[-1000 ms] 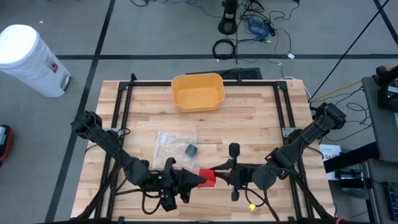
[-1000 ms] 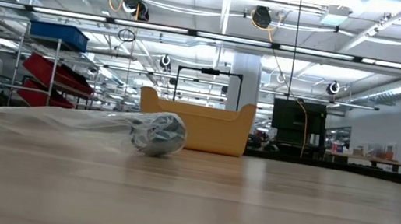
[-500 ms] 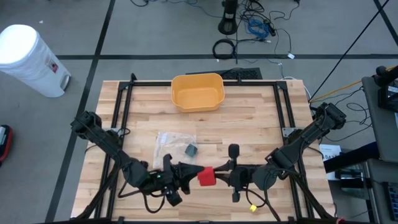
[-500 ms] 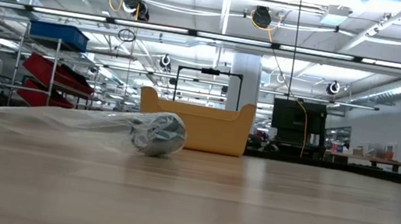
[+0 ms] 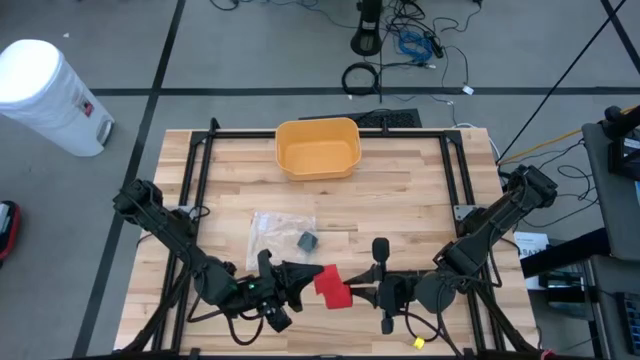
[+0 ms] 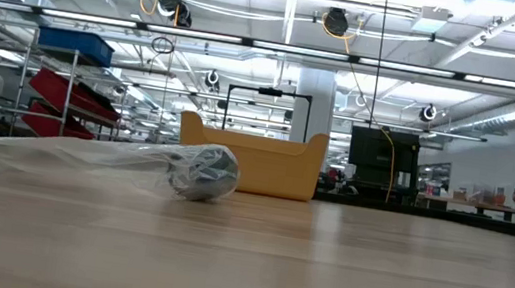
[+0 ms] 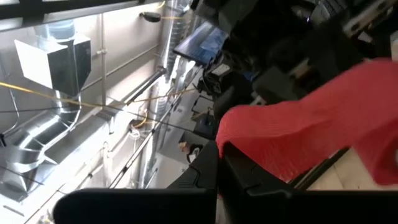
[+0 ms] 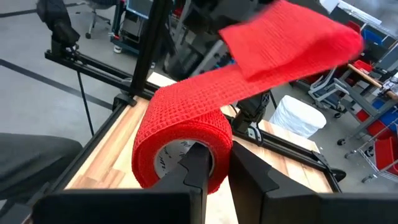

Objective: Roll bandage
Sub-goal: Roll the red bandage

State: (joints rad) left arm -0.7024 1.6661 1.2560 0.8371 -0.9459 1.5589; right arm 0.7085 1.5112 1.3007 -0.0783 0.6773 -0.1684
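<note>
Winding in progress near the wooden surface's [image 5: 400,200] front edge: right claw [image 8: 214,163] grips the red woven bandage roll [image 8: 183,134], left claw [image 5: 305,277] pinches its loose tail; next, rotate to take up slack.

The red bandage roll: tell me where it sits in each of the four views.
High view: the red woven bandage roll lies bottom centre, between both grippers.
Low view: not in it.
Left wrist view: its loose red strip fills the right half.
Right wrist view: the roll sits centre, strip running up and right.
Shared landmark: the pale wooden table, also in the right wrist view.
</note>
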